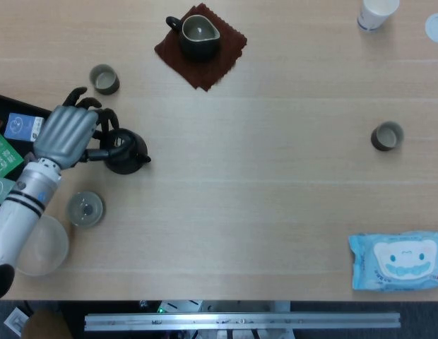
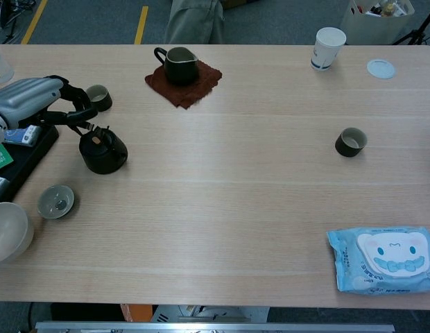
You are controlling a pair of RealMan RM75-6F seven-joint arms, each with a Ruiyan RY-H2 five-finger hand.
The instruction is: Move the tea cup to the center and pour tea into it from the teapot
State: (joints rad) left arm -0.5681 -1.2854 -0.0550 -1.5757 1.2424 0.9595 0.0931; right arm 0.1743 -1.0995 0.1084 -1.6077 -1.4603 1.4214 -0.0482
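Teapot (image 2: 102, 152) stage: my left hand (image 1: 66, 134) hovers beside it, fingers spread, holding nothing; tea cup (image 2: 351, 141) sits uncentred. Next, grasp the handle.

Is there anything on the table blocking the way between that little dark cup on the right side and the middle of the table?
Nothing visible does. The small dark ceramic tea cup stands alone on the right of the light wooden table, and the stretch from it to the centre is bare wood. The blue wet-wipes pack lies nearer the front edge, off that path.
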